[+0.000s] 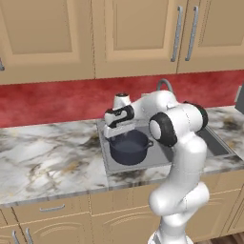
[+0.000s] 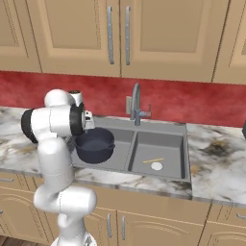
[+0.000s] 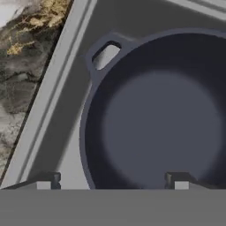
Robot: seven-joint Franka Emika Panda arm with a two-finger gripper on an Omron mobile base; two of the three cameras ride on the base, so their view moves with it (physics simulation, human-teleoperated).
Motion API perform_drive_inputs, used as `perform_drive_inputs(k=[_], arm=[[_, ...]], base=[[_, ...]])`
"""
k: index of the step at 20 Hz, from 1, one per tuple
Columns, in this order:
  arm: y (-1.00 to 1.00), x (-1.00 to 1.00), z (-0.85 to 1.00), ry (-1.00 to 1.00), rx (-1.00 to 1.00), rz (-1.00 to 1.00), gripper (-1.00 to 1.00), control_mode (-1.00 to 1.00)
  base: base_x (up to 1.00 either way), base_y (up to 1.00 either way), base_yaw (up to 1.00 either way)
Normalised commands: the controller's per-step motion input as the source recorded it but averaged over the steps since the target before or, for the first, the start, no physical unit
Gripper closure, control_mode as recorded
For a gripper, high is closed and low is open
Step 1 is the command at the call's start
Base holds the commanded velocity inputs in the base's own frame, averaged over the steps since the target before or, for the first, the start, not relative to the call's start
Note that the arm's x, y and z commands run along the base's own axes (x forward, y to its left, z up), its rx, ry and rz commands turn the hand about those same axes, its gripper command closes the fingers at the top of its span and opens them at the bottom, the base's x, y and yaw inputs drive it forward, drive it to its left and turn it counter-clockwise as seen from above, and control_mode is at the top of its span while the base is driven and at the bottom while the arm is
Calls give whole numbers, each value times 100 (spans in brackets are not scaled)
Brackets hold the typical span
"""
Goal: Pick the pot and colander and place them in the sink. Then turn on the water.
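wide dark navy round metal pot [image 1: 128, 147] sits in the left basin of the grey matte double sink [image 2: 184, 139]. white arm's two-finger gripper [image 3: 114, 180] hangs over its rim, jaws spread, apparently straddling the wall, holding nothing. likely heavy, rigid, slick; best gripped at the rim wall or small loop handle [image 3: 104, 54].

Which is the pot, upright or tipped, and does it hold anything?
Upright and empty. The pot sits level in the sink's left basin, rim up, and the hand view shows its bare dark bottom.
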Motion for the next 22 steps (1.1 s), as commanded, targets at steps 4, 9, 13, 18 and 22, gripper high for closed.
perform_drive_inputs(k=[4, 9, 13, 18, 22], arm=[[-19, -92, 88, -22, 0, -12, -100, -100], [0, -89, 85, -20, 0, -13, -100, -100], [0, -83, 95, -10, 0, -14, -100, -100], [0, -69, 92, 0, 0, -15, -100, -100], [-8, -46, 51, 0, 0, -10, -100, -100]], base=[[0, 0, 0], [0, 0, 0], [0, 0, 0], [0, 0, 0], [0, 0, 0]])
